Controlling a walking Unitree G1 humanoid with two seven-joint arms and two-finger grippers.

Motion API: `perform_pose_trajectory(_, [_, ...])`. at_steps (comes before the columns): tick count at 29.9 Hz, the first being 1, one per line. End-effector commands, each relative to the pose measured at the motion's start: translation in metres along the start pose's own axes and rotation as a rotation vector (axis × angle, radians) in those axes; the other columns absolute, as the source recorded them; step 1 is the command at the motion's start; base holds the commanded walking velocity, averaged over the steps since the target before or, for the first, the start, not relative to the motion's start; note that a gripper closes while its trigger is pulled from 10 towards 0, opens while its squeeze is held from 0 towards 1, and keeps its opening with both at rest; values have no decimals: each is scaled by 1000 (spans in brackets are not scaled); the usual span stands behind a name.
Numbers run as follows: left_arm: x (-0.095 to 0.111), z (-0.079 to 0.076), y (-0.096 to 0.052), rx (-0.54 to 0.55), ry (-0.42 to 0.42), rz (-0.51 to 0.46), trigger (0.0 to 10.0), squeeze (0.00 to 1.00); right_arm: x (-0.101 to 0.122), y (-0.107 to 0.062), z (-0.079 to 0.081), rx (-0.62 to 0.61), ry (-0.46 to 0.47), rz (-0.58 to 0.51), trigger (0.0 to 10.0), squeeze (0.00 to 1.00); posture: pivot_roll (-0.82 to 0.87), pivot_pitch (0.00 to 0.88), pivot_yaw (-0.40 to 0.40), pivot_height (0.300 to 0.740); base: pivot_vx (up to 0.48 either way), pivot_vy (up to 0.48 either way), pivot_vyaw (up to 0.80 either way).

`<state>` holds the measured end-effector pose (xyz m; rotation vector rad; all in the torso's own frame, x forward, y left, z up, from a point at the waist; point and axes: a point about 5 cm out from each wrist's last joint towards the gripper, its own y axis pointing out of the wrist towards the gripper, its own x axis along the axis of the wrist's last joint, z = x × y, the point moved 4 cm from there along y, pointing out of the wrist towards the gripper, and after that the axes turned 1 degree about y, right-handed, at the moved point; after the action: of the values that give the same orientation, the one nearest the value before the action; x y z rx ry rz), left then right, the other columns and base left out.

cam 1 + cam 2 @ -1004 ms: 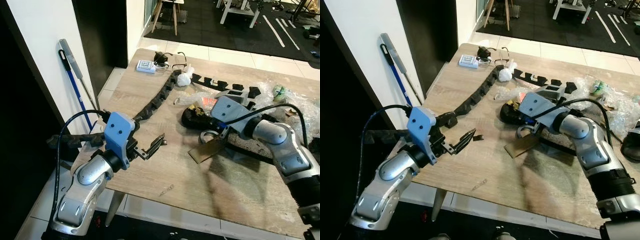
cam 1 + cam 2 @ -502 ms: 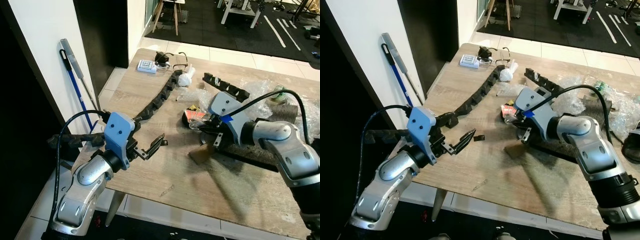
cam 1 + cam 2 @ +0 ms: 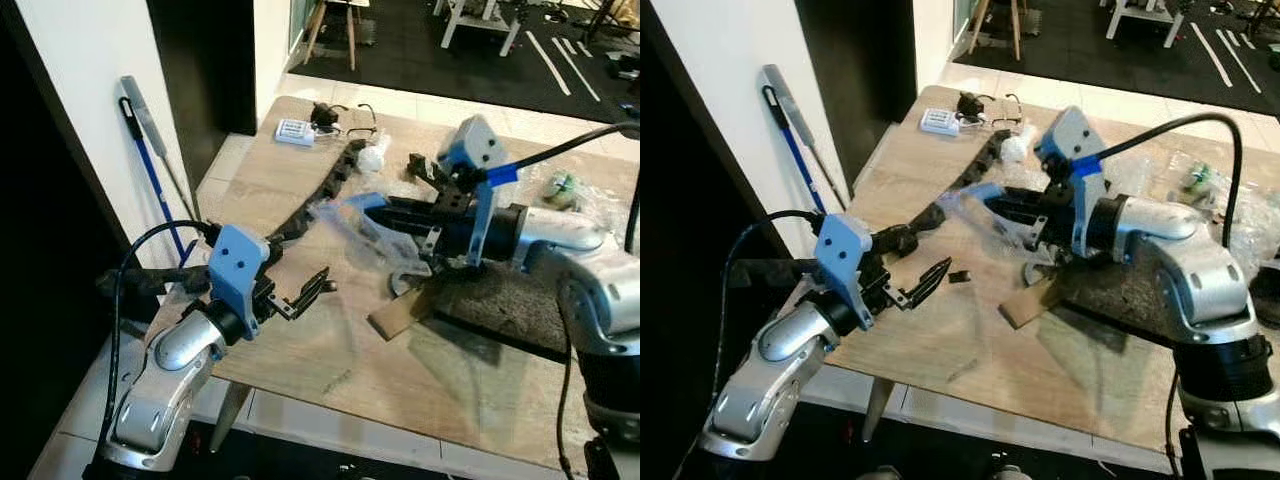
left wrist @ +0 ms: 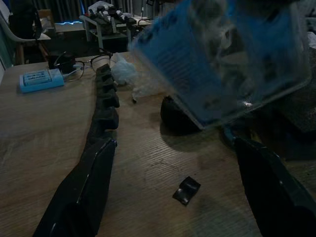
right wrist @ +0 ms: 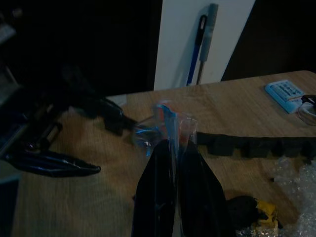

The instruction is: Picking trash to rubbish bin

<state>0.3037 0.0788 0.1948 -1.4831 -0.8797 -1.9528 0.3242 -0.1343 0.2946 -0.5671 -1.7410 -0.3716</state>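
Right wrist view shows the right gripper (image 5: 174,148) clamped on a clear plastic wrapper (image 5: 163,123), which juts past its fingertips above the wooden table (image 3: 300,340). Near the table's left edge, the left gripper (image 3: 318,284) hovers spread and empty beside a small black scrap (image 3: 959,276).

Two silver arms are wearing blue wrist housings (image 3: 238,266), trailing black cables (image 3: 130,262) and carrying long black fingers (image 3: 312,287).

Your right tool (image 3: 375,215) hangs above the table (image 3: 300,350), pinching a plastic wrapper (image 3: 345,215). Cable chain (image 3: 318,195) runs behind your left tool (image 3: 315,287); cardboard scrap (image 3: 398,312) lies right of it.
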Motion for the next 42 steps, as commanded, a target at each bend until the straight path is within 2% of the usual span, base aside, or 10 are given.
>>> perform_pose_trajectory(1, [-2, -3, 0, -5, 2, 3, 10000, 0, 18, -9, -2, -1, -23, -48, 0, 0, 6, 172, -36, 740, 0, 0, 0])
perform_pose_trajectory(10, [-1, -2, 1, -3, 2, -2, 10000, 0, 35, -26, -25, -138, -50, -84, 0, 0, -2, 172, -30, 740, 0, 0, 0])
perform_pose_trajectory(15, [0, 2, 3, 30, 20, -9, 10000, 0, 35, -24, -45, -315, -280, -60, 0, 0, 1, 172, -29, 740, 0, 0, 0])
perform_pose_trajectory(18, [1, 4, 3, 40, 24, -12, 10000, 0, 44, -28, -58, -420, -500, -43, 0, 0, 2, 173, -28, 740, 0, 0, 0])
perform_pose_trajectory(23, [1, 9, 3, 66, 36, -17, 10000, 0, 42, -34, -72, -486, -614, -17, 0, 0, 4, 174, -27, 740, 0, 0, 0])
perform_pose_trajectory(25, [3, 16, 4, 110, 50, -33, 10000, 0, 19, -37, -87, -508, -703, 82, 0, 0, 1, 178, -25, 740, 0, 0, 0])
perform_pose_trajectory(29, [4, 17, 4, 123, 46, -40, 10000, 0, 9, -38, -93, -517, -696, 102, 0, 0, 2, 180, -26, 740, 0, 0, 0])
perform_pose_trajectory(31, [11, 12, 5, 79, 11, -68, 10000, 0, -24, -44, -110, -528, -706, 197, 0, 0, 3, 198, -32, 740, 0, 0, 0])
perform_pose_trajectory(37, [24, -2, 9, -12, -34, -117, 10000, 0, -52, -48, -121, -522, -654, 251, 0, 0, 5, 229, -26, 740, 0, 0, 0])
perform_pose_trajectory(42, [28, -5, 9, -28, -49, -128, 10000, 0, -72, -50, -120, -474, -602, 303, 0, 0, 13, 244, -29, 740, 0, 0, 0])
